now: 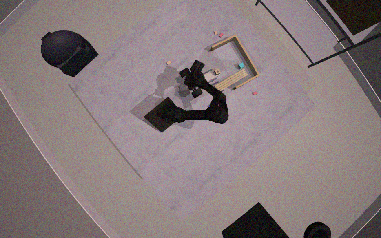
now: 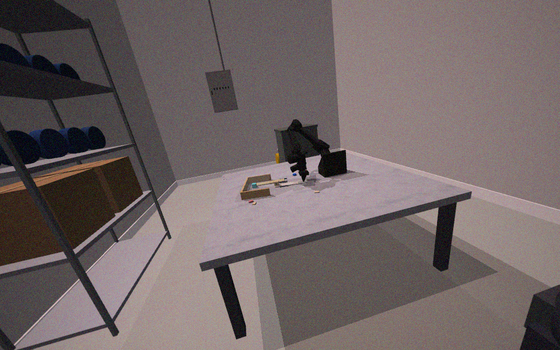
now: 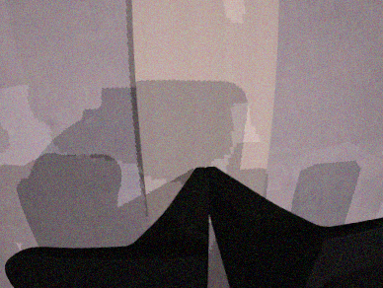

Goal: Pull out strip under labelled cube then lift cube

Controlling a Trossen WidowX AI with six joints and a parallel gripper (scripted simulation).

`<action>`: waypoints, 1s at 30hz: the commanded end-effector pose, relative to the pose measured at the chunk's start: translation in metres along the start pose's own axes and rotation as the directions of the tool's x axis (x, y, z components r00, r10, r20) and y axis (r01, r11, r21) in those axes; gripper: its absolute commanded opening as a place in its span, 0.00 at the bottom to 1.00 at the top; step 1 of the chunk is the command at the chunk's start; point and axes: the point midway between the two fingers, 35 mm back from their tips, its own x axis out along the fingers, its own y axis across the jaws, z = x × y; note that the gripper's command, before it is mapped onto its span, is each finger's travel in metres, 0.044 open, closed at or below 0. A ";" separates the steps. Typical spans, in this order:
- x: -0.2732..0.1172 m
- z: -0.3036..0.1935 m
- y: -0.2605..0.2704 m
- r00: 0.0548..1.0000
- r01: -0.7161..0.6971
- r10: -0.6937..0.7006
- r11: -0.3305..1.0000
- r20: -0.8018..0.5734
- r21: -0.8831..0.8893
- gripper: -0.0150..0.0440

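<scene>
The labelled cube (image 1: 217, 71), tan with a dark mark on top, sits at the far end of a pale strip (image 1: 209, 76) (image 2: 294, 183) (image 3: 202, 39). Whether it still rests fully on the strip is too small to tell. My gripper (image 2: 303, 180) (image 3: 204, 176) is shut, fingertips together and pointing down at the strip's near part; no strip edge shows between the fingers. In the top view the arm hides the fingertips. Yellowish strips (image 1: 231, 79) lie side by side to the right of the pale strip. A teal cube (image 1: 241, 65) (image 2: 253, 185) stands by their far end.
A low wooden frame (image 1: 247, 56) (image 2: 256, 194), open toward the arm, surrounds the far side of the strips. A blue object (image 1: 209, 105) (image 2: 294, 174) lies near the arm. Small red (image 1: 254, 93) and tan (image 1: 168, 62) pieces lie outside the frame.
</scene>
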 end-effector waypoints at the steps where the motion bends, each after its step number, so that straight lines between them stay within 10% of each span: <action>1: -0.002 0.000 0.000 1.000 0.000 0.000 1.000 -0.001 0.000 0.25; 10: -0.042 0.002 0.001 1.000 -0.001 0.001 1.000 -0.028 -0.006 0.25; 26: -0.044 0.062 -0.003 1.000 0.003 0.000 0.988 -0.026 0.153 0.97; 30: -0.045 0.075 -0.004 1.000 0.003 0.000 0.988 -0.025 0.153 1.00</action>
